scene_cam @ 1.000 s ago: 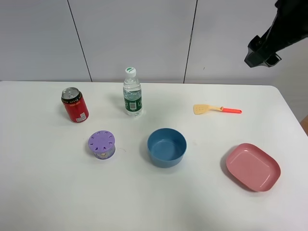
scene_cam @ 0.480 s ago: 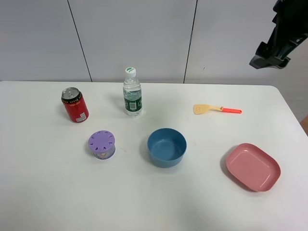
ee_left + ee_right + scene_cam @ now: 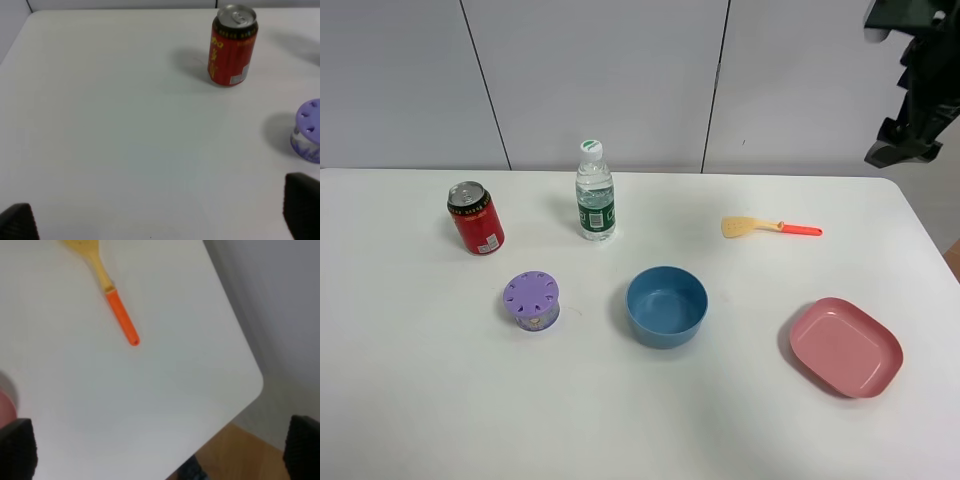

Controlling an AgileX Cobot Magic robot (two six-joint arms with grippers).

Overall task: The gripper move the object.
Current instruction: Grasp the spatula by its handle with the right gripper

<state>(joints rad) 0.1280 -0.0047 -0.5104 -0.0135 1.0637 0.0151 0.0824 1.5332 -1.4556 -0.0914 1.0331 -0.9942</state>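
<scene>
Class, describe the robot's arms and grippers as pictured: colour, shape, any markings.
The right arm is black and blocky, with a small pale patch near its top; no cables or markings show clearly. Of the left gripper and the right gripper, only black, rounded fingertips show.

The spatula [image 3: 103,281] lies flat on the white table [image 3: 75,390], its orange handle toward the table's rounded corner. The right gripper [image 3: 160,452] has its fingers wide apart, well away from the spatula.
</scene>
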